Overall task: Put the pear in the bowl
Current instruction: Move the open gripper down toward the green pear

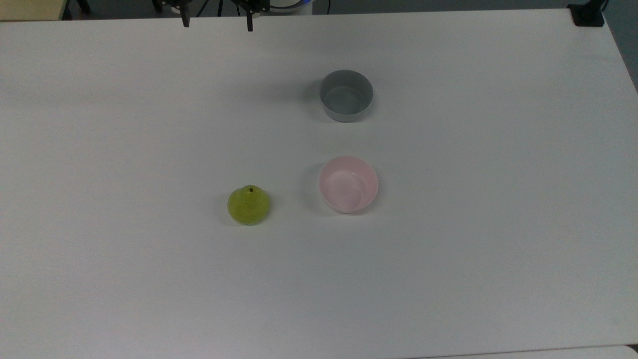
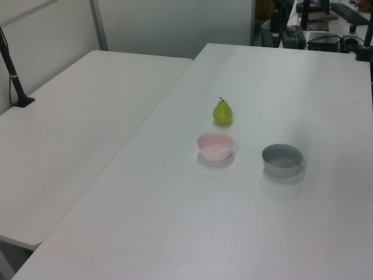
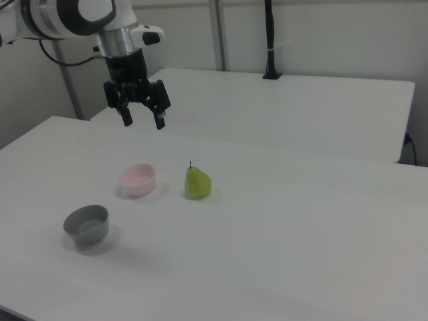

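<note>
Spread wide and empty, my gripper (image 3: 142,121) hangs high in the upper left of the right view, well above the table (image 3: 301,241), ready to straddle something round. I judge the grasp has not begun. In the top view, the pear (image 1: 248,205) stands upright on its broad base left of centre. Just to its right sits the pink bowl (image 1: 348,183), mouth up to receive it. Above that, the grey bowl (image 1: 346,95) stands apart, no concern of mine.

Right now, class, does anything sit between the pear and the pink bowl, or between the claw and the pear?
Nothing visible does. The pear stands upright beside the pink bowl with bare table between them. The grey bowl sits off that line. The open claw hangs above the table, with clear air down to the pear.
</note>
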Available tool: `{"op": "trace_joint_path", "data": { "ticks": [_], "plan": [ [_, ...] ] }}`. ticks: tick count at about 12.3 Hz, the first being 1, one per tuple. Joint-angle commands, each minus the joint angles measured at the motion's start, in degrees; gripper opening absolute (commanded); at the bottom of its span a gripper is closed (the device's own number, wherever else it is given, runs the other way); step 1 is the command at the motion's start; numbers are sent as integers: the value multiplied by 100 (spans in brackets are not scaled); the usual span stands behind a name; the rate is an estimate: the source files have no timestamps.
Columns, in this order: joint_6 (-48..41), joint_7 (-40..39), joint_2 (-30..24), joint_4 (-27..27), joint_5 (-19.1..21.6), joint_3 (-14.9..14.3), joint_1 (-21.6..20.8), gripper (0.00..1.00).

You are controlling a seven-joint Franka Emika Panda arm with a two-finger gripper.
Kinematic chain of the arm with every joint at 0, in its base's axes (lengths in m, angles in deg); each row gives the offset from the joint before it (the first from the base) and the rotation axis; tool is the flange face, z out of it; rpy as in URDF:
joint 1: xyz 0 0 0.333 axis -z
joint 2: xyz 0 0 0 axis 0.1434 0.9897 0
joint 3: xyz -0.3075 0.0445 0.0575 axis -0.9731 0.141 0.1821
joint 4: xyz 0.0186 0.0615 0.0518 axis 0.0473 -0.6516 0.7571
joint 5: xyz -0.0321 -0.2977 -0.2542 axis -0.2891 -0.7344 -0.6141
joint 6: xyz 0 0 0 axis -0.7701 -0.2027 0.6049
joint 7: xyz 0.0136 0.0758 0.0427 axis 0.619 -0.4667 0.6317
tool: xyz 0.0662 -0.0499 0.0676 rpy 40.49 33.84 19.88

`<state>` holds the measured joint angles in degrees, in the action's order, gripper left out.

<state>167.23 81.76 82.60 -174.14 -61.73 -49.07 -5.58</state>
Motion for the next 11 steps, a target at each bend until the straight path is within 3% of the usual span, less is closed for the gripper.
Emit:
{"op": "trace_joint_path", "data": {
  "ticks": [1, 11],
  "plan": [
    [123, 49, -72, -128, 121, -14, -3, 100],
    [500, 14, 24, -199, 121, -14, -3, 100]
  ]
}}
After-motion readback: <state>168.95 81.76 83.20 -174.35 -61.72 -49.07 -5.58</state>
